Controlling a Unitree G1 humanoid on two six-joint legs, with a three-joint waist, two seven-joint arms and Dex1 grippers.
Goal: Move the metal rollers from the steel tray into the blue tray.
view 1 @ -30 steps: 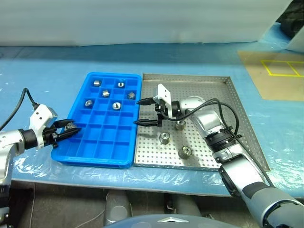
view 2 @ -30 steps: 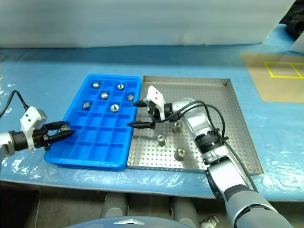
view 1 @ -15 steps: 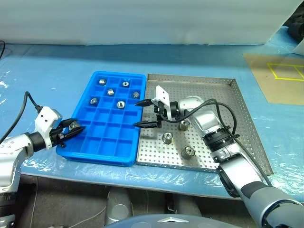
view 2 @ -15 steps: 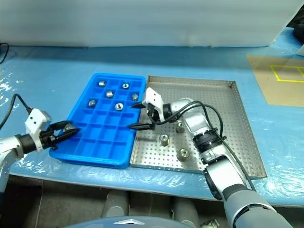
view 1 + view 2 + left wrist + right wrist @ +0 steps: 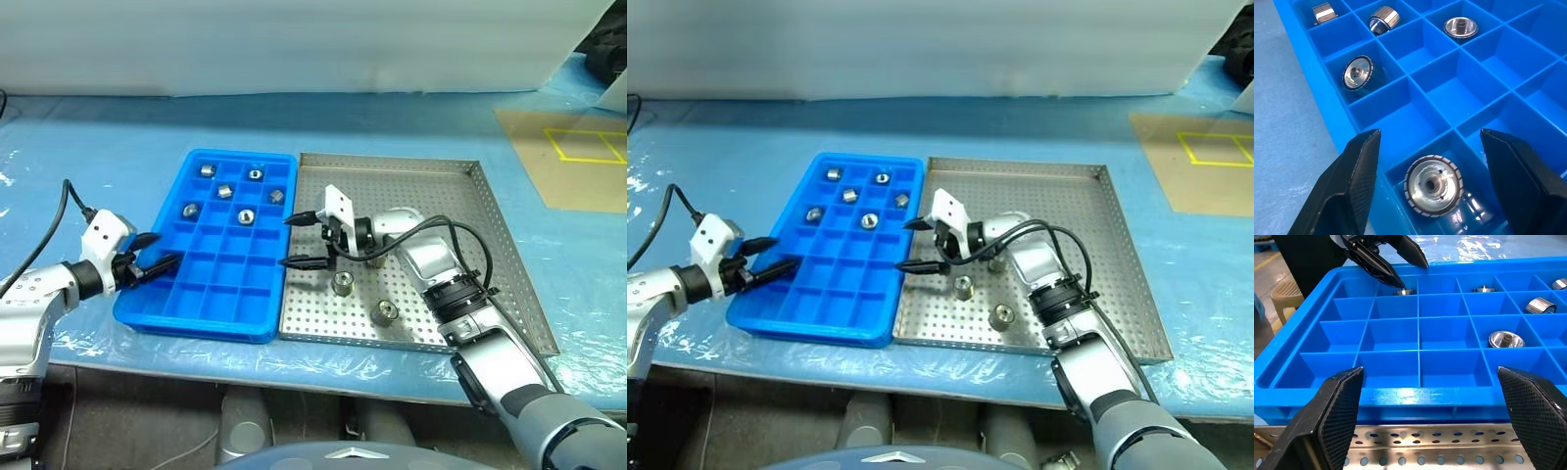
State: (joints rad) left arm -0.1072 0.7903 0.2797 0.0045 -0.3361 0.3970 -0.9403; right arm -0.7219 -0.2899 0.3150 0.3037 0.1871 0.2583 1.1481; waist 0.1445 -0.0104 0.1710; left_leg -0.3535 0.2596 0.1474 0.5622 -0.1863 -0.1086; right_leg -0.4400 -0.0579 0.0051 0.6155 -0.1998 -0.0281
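Blue sheeting covered the tabletop [image 5: 118, 137], with the blue tray [image 5: 196, 311] lying just left of the steel tray [image 5: 490, 245]. Seven metal rollers [image 5: 243, 215] sat in its compartments; one of them lay flat directly under the left tool [image 5: 1425, 156], whose fingers stood apart and held nothing. Three rollers [image 5: 343, 284] stayed in the steel tray, just right of the right tool [image 5: 299, 241]. That tool, spread wide and empty, pointed left over the trays' shared edge, so the right arm was nearer and would have to swing back rightward.
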